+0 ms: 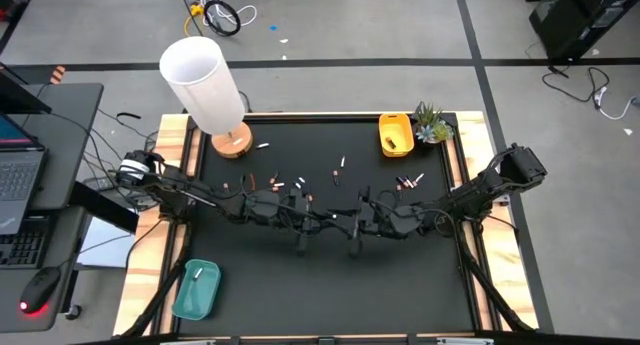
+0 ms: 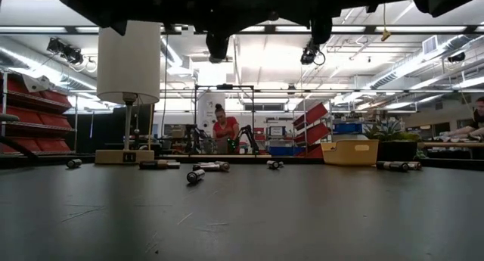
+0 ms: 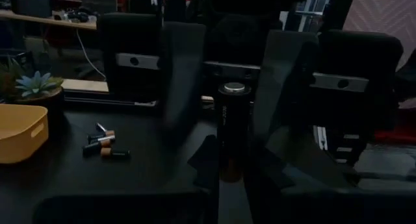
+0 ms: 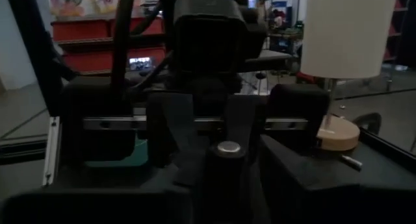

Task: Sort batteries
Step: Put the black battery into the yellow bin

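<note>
Over the table's middle my two grippers face each other, both pointing level. My left gripper (image 1: 322, 219) is shut on a dark battery (image 3: 232, 130) that stands upright with its silver end (image 3: 233, 88) up. My right gripper (image 1: 337, 221) is open. Its fingers (image 3: 279, 74) stand on either side of that battery's upper half, with a gap showing on each side. More batteries (image 1: 285, 182) lie scattered on the black mat toward the far side. A white one (image 1: 199, 274) lies in the teal tray (image 1: 183, 295). My left gripper pinches the battery's lower part (image 3: 231, 167) between its two fingers. The fingers come in level from the table's left and lie across the battery. The battery stands upright in the hold, lifted clear of the mat.
A white lamp (image 1: 205, 85) on a wooden base stands at the far left. The yellow tray (image 1: 395, 133) and a small plant (image 1: 432, 123) are at the far right, with batteries (image 1: 408, 181) near them. The teal tray sits at the near left corner.
</note>
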Available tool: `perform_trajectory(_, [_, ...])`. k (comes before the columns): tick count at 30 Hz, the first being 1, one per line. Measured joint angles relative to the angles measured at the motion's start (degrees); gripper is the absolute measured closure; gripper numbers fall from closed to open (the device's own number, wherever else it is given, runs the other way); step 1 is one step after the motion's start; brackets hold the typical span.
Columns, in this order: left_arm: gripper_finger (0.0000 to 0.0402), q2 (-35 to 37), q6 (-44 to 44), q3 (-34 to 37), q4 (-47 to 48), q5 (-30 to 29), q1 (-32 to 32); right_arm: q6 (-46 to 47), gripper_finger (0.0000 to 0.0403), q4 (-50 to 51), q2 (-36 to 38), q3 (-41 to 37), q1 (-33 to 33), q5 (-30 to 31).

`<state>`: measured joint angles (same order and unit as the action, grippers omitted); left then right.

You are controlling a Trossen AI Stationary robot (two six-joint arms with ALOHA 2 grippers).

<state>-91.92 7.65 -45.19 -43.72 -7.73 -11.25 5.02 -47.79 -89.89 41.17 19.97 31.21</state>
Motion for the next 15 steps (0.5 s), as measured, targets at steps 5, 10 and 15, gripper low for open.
perform_trajectory(5, [0.0348, -0.02, -0.63, 0.00, 0.52, -0.28, 0.22, -0.25, 0.0368, 0.42, 0.02, 0.04, -0.13, -0.02])
perform_trajectory(10, [0.0308, -0.02, 0.47, -0.02, 1.06, -5.49, -0.08, -0.33, 0.0368, 0.43, 0.02, 0.02, -0.77, 0.28])
perform_trajectory(15, [0.0226, -0.02, 0.89, -0.09, 4.74, -9.71, -0.09, -0.79, 0.0368, 1.77, 0.81, -0.02, -3.78, 2.04])
